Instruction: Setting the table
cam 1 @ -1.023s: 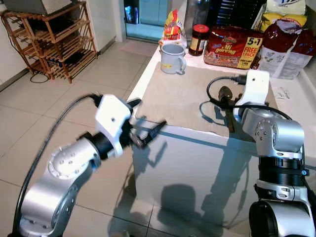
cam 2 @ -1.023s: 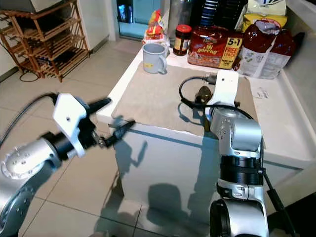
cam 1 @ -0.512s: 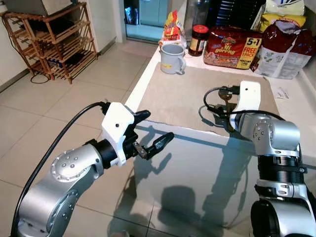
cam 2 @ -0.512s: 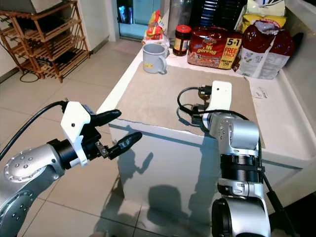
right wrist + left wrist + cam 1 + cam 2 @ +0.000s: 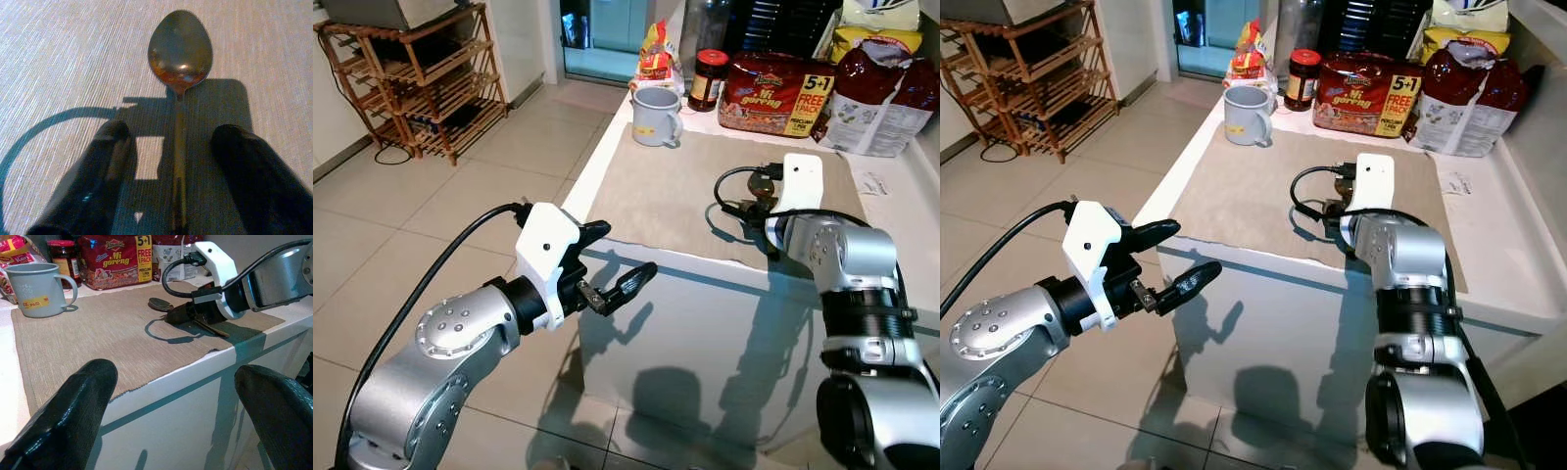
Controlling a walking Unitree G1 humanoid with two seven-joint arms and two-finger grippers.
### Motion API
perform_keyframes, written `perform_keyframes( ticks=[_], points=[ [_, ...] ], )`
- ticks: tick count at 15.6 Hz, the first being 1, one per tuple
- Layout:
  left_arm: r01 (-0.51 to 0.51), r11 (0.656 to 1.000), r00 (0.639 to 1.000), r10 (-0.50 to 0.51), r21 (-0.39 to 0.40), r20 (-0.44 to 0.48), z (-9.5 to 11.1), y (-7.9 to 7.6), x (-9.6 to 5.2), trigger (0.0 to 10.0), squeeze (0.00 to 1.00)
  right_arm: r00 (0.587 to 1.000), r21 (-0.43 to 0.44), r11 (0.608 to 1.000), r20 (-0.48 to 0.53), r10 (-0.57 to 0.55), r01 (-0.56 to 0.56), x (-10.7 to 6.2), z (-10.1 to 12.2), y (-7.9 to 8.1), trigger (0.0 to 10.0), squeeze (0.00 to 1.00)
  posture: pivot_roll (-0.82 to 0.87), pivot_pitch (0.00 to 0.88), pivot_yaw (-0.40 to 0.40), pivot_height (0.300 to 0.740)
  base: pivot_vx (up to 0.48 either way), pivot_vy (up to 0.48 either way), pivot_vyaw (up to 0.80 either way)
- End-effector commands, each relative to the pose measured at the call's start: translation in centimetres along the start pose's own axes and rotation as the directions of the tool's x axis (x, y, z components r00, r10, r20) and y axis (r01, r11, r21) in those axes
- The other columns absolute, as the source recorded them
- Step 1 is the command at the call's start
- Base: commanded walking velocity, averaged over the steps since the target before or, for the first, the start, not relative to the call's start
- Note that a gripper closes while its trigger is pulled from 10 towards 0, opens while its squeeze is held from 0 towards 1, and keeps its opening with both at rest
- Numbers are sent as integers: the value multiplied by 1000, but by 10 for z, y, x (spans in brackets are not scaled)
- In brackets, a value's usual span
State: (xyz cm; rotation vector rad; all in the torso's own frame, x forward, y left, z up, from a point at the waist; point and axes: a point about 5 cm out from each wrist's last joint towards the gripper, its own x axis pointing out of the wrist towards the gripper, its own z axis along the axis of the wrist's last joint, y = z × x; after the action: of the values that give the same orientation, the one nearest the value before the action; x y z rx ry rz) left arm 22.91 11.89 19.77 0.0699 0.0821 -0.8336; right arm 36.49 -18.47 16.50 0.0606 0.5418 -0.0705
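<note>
A dark metal spoon (image 5: pixel 180 49) lies flat on the beige placemat (image 5: pixel 666 191) on the white counter. Its handle points toward the front edge. My right gripper (image 5: pixel 172 132) is open and low over the mat, with one black finger (image 5: pixel 105 166) on each side of the spoon's handle and not touching it. In the left wrist view the right gripper (image 5: pixel 182 314) sits just right of the spoon's bowl. My left gripper (image 5: pixel 625 250) is open and holds nothing, hovering in front of the counter's near left corner. A grey mug (image 5: pixel 654 116) stands at the mat's far left corner.
Along the counter's back stand a noodle multipack (image 5: pixel 773 93), a dark jar (image 5: pixel 707 78), a snack bag (image 5: pixel 654 51) and red-and-white bags (image 5: pixel 886 98). A wooden rack (image 5: pixel 416 78) stands on the tiled floor to the left. The counter's front edge (image 5: pixel 705 269) is close below the right gripper.
My right wrist has moved a little farther over the mat. My left gripper swung right and lower toward the counter corner, then held still.
</note>
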Motion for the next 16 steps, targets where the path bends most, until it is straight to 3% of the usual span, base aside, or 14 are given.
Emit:
perform_keyframes(
  ticks=[1,16],
  points=[
    [1,1000,1000,-1,9,8,5,-1,-1,10000,0,1000,-11,1000,4,1,-1,1,4,-1,0,0,91,12,-46,740,0,0,0],
    [-16,1000,1000,16,23,23,7,0,7,10000,0,1000,4,1000,-26,0,0,7,4,-8,0,0,71,17,-77,740,0,0,0]
  ],
)
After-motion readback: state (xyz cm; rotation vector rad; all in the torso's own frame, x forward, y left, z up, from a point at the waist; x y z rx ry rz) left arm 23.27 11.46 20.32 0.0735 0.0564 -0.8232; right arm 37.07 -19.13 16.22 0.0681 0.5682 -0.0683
